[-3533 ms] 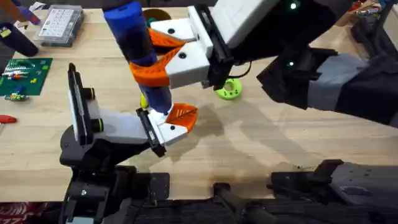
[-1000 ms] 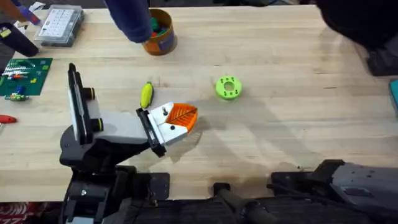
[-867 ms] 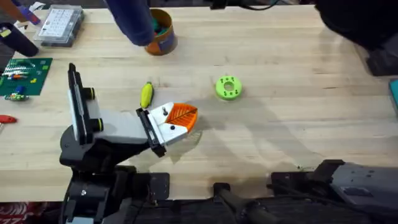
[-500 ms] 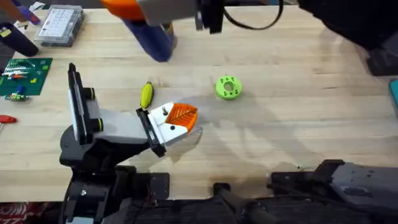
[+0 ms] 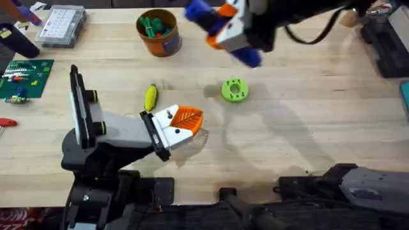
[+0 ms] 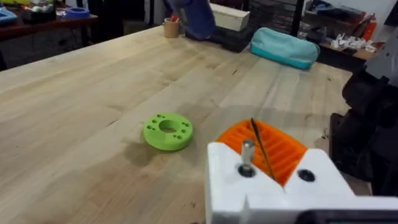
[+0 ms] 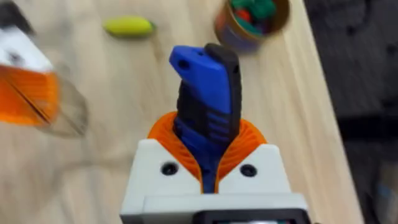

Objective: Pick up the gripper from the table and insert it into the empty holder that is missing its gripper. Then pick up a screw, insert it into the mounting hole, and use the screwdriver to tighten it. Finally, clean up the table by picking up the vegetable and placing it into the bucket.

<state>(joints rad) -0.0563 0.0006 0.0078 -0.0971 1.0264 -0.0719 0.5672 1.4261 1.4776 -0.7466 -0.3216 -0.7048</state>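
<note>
Screwdriver (image 5: 220, 25) now right of bucket (image 5: 158, 32)

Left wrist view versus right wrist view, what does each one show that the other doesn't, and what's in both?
Left wrist alone: the lime-green ring with holes on the wooden table, and a teal pouch at the far edge.

Right wrist alone: the yellow oblong toy vegetable, and the orange-brown bucket.

Both: the blue-handled screwdriver clamped in the right gripper, the small orange ribbed gripper on its white block, and the table.
</note>
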